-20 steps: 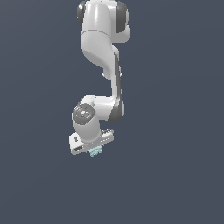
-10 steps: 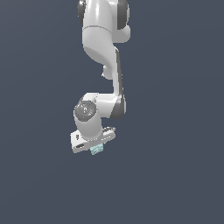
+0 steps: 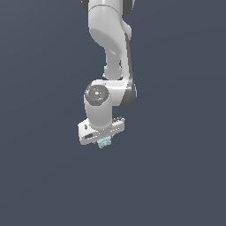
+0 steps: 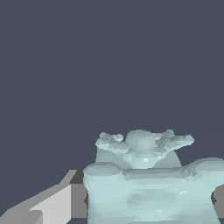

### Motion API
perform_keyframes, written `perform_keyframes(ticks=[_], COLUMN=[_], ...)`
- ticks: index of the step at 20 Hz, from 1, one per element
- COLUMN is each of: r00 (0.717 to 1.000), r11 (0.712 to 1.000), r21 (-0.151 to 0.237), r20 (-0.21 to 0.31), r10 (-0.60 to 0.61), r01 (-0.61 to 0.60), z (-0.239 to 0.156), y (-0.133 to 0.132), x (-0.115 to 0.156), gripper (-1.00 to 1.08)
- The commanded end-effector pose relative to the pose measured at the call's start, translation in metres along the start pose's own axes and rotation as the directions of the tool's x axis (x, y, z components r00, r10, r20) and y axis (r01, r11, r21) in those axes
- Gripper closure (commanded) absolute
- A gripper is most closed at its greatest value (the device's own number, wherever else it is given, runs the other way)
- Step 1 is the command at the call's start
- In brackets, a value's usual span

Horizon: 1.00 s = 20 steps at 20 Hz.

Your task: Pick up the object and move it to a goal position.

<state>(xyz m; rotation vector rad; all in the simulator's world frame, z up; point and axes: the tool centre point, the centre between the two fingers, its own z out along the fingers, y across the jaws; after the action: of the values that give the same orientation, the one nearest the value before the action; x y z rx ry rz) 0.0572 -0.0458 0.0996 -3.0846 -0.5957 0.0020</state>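
While the arm (image 3: 108, 48) is bent at its joints, the gripper (image 3: 104, 142) squeezes the object (image 3: 104, 142) tight between its jaws.

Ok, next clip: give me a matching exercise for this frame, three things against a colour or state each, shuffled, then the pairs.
Things:
1. small pale teal bumpy-edged object
2. white two-finger gripper
3. round cap on the white arm's wrist joint

Descriptions:
A. grey disc facing the exterior view
B. sits just under the white hand, fills much of the wrist view
C. closed around the pale lump

Pairs: 1-B, 2-C, 3-A
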Motion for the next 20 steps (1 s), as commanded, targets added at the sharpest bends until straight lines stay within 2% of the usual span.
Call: perform_keyframes(ticks=[1, 20], r00=[1.000, 1.000], r11=[1.000, 1.000], r21=[-0.001, -0.003], r20=[-0.001, 0.000], r10=[-0.001, -0.001], r01=[0.001, 0.001], z=[-0.019, -0.199], y=[-0.017, -0.169], x=[-0.003, -0.028], gripper=[1.08, 1.08])
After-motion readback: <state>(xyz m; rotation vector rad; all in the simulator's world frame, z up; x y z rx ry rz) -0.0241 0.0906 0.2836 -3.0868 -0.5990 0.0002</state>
